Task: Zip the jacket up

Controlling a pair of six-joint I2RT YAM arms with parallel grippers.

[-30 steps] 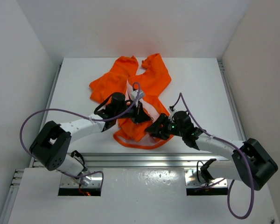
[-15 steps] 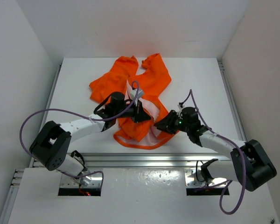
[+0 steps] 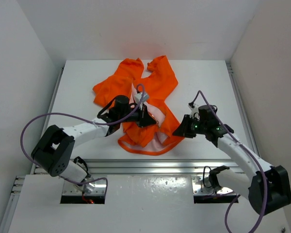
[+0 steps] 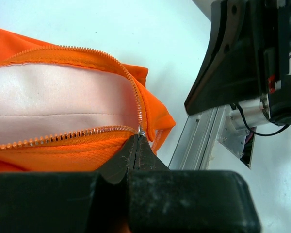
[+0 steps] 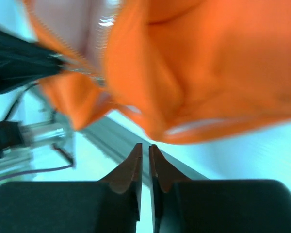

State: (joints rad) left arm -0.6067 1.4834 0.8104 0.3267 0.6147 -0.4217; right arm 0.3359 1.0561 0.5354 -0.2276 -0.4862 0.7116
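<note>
Because the jacket (image 3: 150,85) is thin, limp fabric, it should weigh almost nothing and bunch wherever it is pulled; judged from its crumpled lie, it has no stiffness of its own. It lies at the middle of the tabletop (image 3: 82,77), front open, with pale lining (image 4: 63,102) showing between the two rows of the zipper (image 4: 77,135).

Left pincer (image 3: 146,118): fingers together, clamped on the jacket where the two rows of teeth meet, near the lower hem. Whether the slider itself sits between the tips cannot be told.

Right pincer (image 3: 180,130): fingers drawn almost together, nothing visible between them, just beside the hem on the right.

Recommended hold: one pincer on the slider tab, the other pinching the hem directly below the zipper foot, so the fabric is taut as the slider travels. Pull along the teeth only; sideways load is likely to pucker the cloth and jam the slider.
</note>
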